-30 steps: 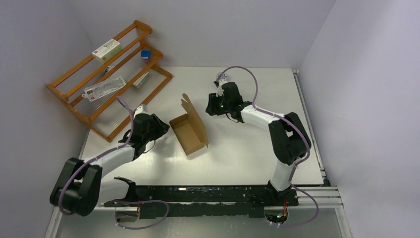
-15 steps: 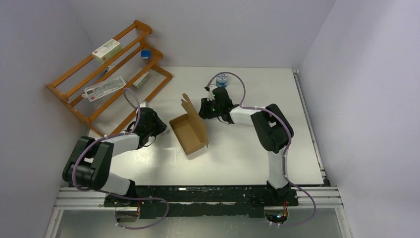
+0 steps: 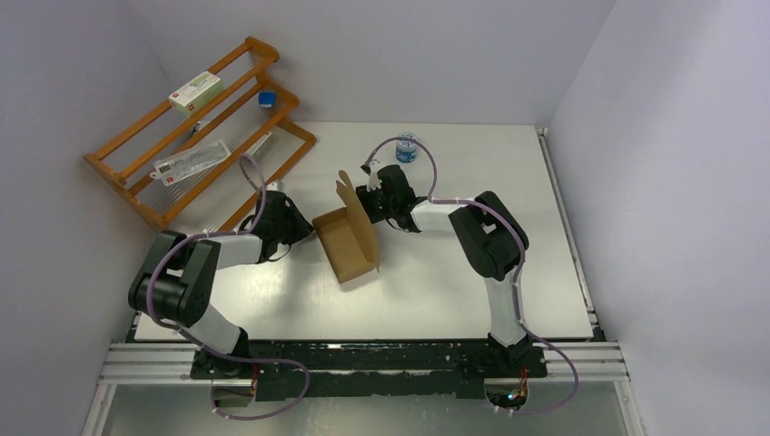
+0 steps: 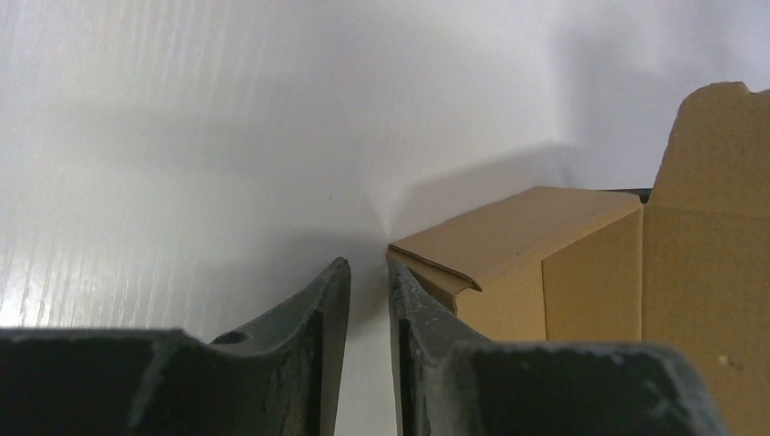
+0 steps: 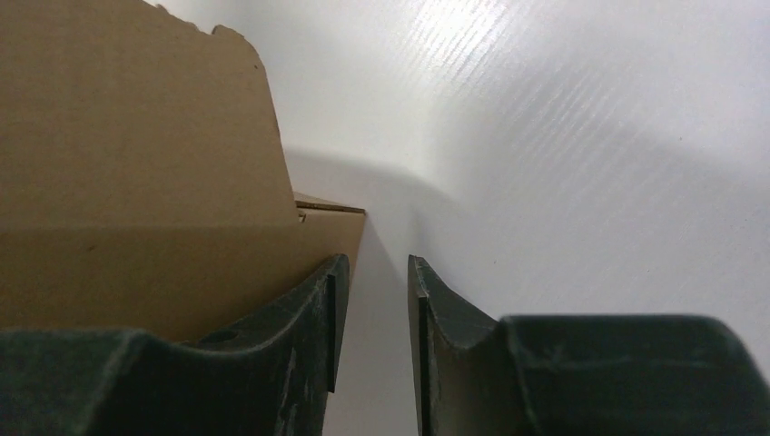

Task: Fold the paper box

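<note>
The paper box [image 3: 348, 238] lies on the white table [image 3: 454, 282], roughly midway between the two arms, as an open brown tray set at a slant; its lid panel stands up along the long side nearest the right arm, with a notched tab at the far end.

The left gripper [image 3: 306, 227] sits low at the box's far left corner; in the left wrist view its fingers [image 4: 318, 313] are nearly together, with only a thin strip of table showing between them and no cardboard in that gap, so this left gripper [image 4: 368, 268] grasps nothing; its right-hand finger tip is just beside the folded corner of the box [image 4: 545, 263], and whether it touches I cannot tell.

The right gripper [image 3: 365, 202] reaches the box from the opposite side, at the raised lid; in the right wrist view its jaws are parted a little wider, again with bare table between them, so the right gripper [image 5: 374, 263] is released; its left-hand finger [image 5: 300, 318] lies against the outer wall of the box [image 5: 136, 182], below the upright lid.

Beyond the box, past the right gripper, stands a small blue-and-white container [image 3: 408, 147]; well to the left of the box a wooden rack [image 3: 127, 130] leans at the wall, carrying a white carton [image 3: 195, 91] and a clear packet [image 3: 191, 159].
</note>
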You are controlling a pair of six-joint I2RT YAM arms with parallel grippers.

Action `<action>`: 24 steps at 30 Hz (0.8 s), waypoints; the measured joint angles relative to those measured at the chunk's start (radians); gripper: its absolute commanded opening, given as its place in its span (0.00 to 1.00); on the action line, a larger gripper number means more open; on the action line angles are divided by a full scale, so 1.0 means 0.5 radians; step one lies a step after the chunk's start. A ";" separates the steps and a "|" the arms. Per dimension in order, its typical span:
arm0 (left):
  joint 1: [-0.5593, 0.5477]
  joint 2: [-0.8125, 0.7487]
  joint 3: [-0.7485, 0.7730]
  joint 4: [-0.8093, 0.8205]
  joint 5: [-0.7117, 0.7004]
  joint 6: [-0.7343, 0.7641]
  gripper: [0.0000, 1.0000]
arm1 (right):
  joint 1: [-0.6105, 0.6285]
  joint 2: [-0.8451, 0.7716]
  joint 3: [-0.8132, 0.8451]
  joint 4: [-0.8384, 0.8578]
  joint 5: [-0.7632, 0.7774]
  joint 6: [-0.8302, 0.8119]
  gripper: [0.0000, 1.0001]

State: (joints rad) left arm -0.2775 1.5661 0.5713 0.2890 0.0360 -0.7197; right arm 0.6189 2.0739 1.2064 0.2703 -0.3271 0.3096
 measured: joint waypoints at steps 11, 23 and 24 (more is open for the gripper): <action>-0.051 0.185 0.192 0.011 0.033 0.184 0.28 | -0.005 0.100 0.103 0.009 0.016 -0.101 0.33; -0.111 0.171 0.236 -0.089 -0.046 0.243 0.38 | -0.008 0.102 0.133 -0.030 0.130 -0.156 0.39; -0.114 0.166 0.236 -0.095 -0.056 0.242 0.40 | -0.013 0.099 0.129 -0.028 0.134 -0.151 0.41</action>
State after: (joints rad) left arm -0.3347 1.6489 0.6891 0.2413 0.0082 -0.5987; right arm 0.6125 2.1235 1.2709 0.2562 -0.2600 0.2340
